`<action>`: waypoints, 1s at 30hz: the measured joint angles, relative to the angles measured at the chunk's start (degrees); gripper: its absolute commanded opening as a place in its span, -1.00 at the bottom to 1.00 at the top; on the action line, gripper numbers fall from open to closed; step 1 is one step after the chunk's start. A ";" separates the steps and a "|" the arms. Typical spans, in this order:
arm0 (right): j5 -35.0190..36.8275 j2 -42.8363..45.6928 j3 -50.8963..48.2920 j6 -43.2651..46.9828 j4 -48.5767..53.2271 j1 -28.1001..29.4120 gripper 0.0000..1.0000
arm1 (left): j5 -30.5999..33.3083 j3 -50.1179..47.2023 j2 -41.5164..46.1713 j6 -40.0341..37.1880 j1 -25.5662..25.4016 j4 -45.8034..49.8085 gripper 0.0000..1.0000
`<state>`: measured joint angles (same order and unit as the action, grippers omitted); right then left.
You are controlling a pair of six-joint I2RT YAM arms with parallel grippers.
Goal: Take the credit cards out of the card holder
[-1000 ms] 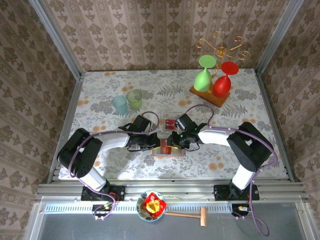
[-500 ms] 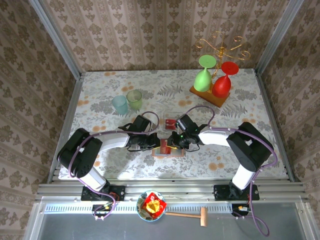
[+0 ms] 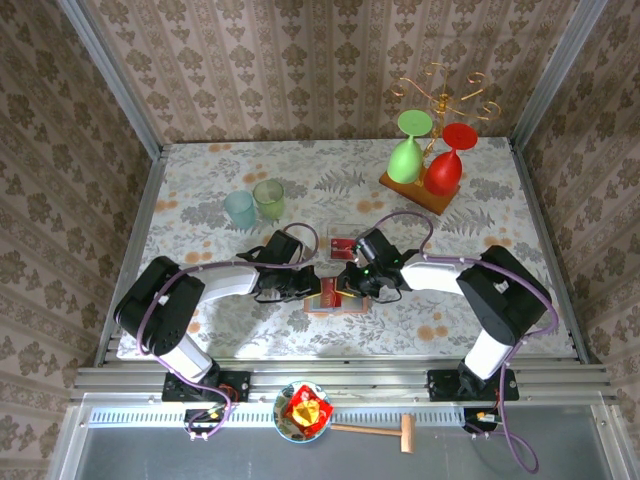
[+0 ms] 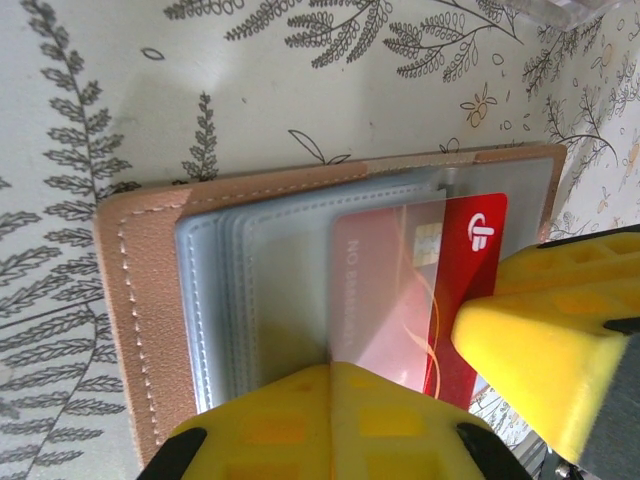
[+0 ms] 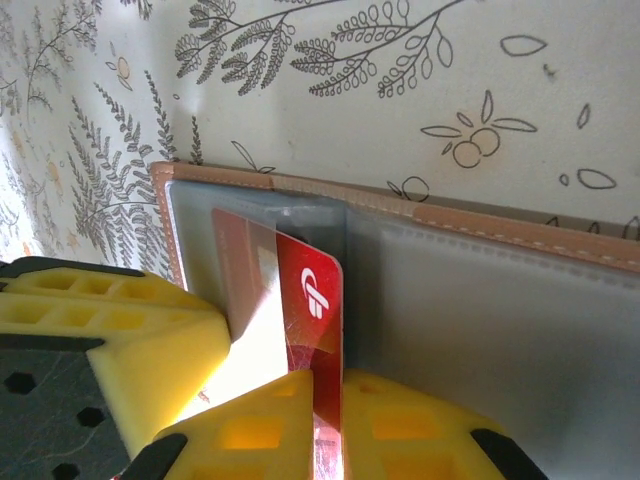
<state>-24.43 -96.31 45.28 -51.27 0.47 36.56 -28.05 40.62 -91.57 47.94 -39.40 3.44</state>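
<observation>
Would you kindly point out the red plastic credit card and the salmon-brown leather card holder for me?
Red plastic credit card (image 4: 468,262): left wrist view, its bare red end below the white logo.
Salmon-brown leather card holder (image 4: 135,300): left wrist view, its stitched leather border.

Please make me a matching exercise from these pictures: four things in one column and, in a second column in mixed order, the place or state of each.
Things
1. card holder
2. red card
3. green wine glass
4. wooden mallet

Places or states
a. upside down, near the far right corner of the table
b. partly out of a grey-blue pocket, held by the right gripper
c. off the table, on the grey ledge in front
d. lying open, pressed down by the left gripper

Pairs: 1-d, 2-b, 3-a, 4-c
</observation>
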 measured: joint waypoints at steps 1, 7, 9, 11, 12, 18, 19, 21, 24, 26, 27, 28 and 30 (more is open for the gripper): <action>0.00 0.28 -0.02 0.09 0.26 -0.11 -0.76 | 0.00 0.00 -0.02 -0.02 0.00 0.00 -0.85; 0.63 1.75 -0.02 1.20 2.89 -0.59 -0.78 | 0.00 0.00 -0.02 0.00 0.00 0.00 -0.85; 1.09 2.32 -0.02 1.88 4.07 -0.68 -0.79 | 0.00 0.00 -0.02 -0.02 0.00 0.02 -0.85; 1.70 2.86 0.00 2.62 5.35 -0.68 -0.81 | 0.00 0.00 0.00 0.00 0.00 0.00 -0.85; 2.03 3.13 0.13 3.17 6.25 -0.70 -0.81 | 0.00 0.00 -0.02 -0.02 0.00 0.02 -0.85; 4.37 4.15 1.95 5.46 10.99 -0.74 -0.81 | 0.00 0.00 0.00 0.00 0.00 0.02 -0.85; 4.74 4.37 2.25 5.84 11.82 -0.74 -0.81 | 0.00 0.00 -0.02 -0.02 0.00 0.02 -0.85; 5.44 4.61 2.93 6.38 13.18 -0.74 -0.81 | 0.00 0.00 -0.02 -0.02 0.00 0.02 -0.85; 6.21 4.68 3.96 6.93 14.84 -0.74 -0.81 | -0.02 0.00 -0.02 -0.02 0.00 0.02 -0.85; 6.27 4.68 4.50 7.30 15.52 -0.79 -0.81 | -0.04 0.00 -0.09 -0.02 0.00 0.00 -0.85; 6.36 4.68 4.74 7.52 15.78 -0.79 -0.81 | -0.07 0.00 -0.11 0.00 0.00 -0.02 -0.85; 6.49 4.68 5.01 7.65 16.20 -0.81 -0.81 | -0.07 0.00 -0.11 0.00 0.00 -0.02 -0.85; 6.56 4.68 5.27 7.67 16.52 -0.83 -0.81 | -0.07 0.00 -0.11 0.00 0.00 -0.02 -0.85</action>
<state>-17.87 -91.64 50.54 -43.59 16.99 35.73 -28.12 40.62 -91.68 47.94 -39.40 3.42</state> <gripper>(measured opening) 0.097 0.076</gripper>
